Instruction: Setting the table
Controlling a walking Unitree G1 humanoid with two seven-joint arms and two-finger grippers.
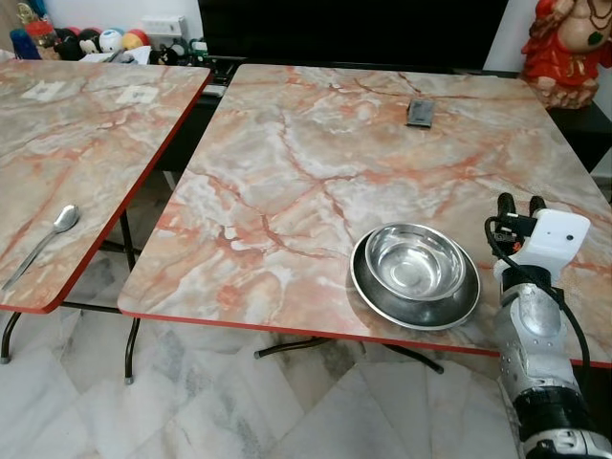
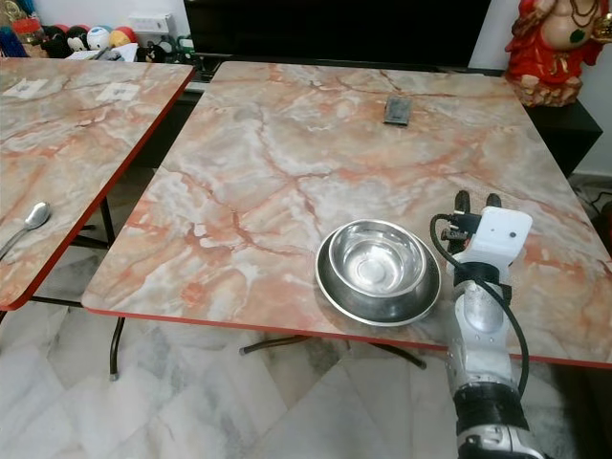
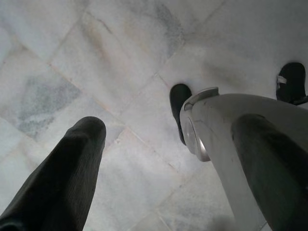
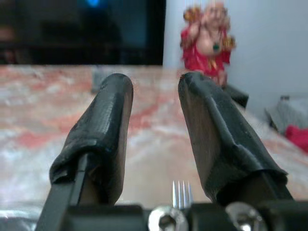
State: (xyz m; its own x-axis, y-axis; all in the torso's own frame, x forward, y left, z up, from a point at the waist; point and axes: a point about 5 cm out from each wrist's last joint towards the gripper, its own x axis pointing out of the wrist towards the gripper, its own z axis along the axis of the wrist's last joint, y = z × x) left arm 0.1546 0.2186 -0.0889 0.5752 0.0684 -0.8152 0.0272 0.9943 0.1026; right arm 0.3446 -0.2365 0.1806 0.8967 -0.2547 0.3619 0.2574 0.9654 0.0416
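The right gripper (image 2: 474, 203) hovers low over the near right part of the desk (image 2: 287, 163), its two black fingers (image 4: 103, 134) a little apart and clamped on nothing that can be seen between them; a fork (image 4: 181, 193) shows its tines at the root of the fingers, lying on the desk just under the wrist, though whether it is held or already set down I cannot tell. Just beside the fingers, toward the robot's left, a steel bowl (image 2: 377, 258) sits inside a steel plate (image 2: 330, 287) close to the near edge, so the place setting looks partly made: plate and bowl are down, and the fork seems about placed. A spoon (image 1: 53, 229) lies well apart from the fingers on the second desk (image 1: 86, 134) to the left, and by my judgement it is what remains to be fetched. The left gripper (image 3: 168, 159) hangs idle over the pale marble floor (image 3: 96, 72), fingers spread. Beyond the fingers, a small dark flat object (image 2: 397, 111) rests on the far part of the marble-patterned, red-edged top. Farther off stand a red figurine (image 2: 555, 43), a dark screen and some coloured toys (image 1: 96, 40).
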